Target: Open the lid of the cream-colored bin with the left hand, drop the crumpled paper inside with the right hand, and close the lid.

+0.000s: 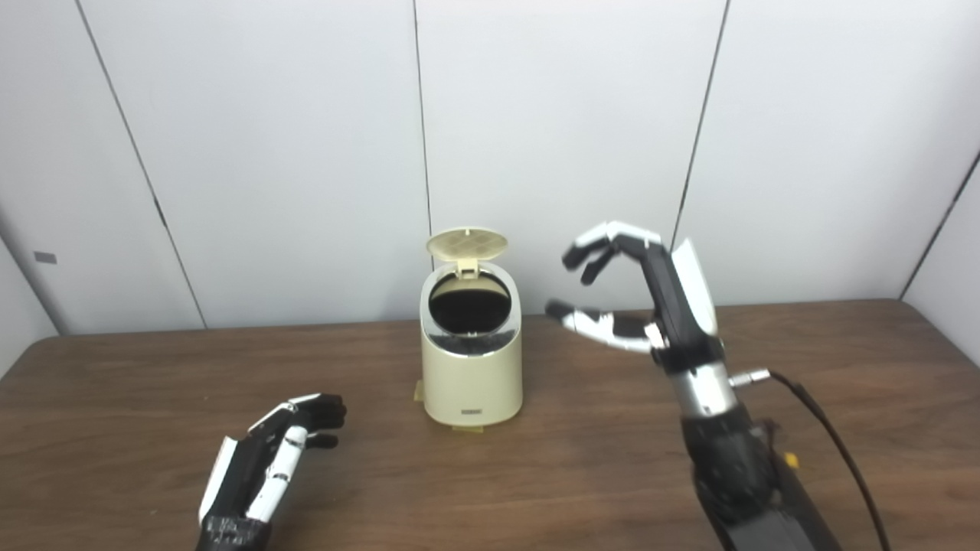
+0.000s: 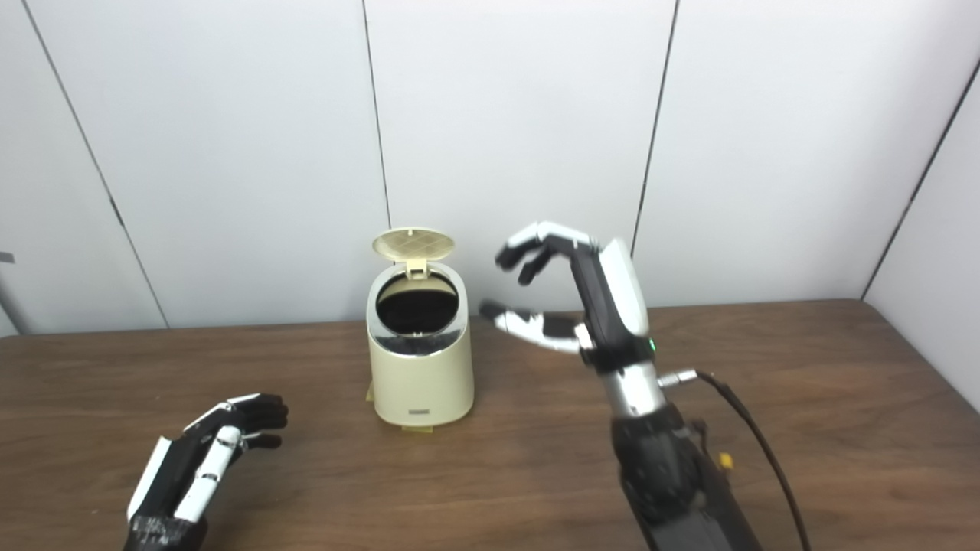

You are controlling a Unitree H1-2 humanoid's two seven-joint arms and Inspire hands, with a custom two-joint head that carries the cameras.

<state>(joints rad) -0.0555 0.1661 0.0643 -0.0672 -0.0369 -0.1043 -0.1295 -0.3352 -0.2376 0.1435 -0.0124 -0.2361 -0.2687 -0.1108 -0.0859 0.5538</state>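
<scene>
Cream bin [image 1: 471, 367], lid [image 1: 467, 243] up, near the table's [image 1: 153, 398] far edge; right hand [image 1: 639, 295] spread empty beside it, left hand [image 1: 268, 459] loosely curled, empty, near the front-left.

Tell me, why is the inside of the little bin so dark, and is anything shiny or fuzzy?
Left eye view: the bin mouth is black because light doesn't reach inside; its silver rim shines a little. Right eye view: the table has a soft glare, and everything looks slightly fuzzy.
</scene>
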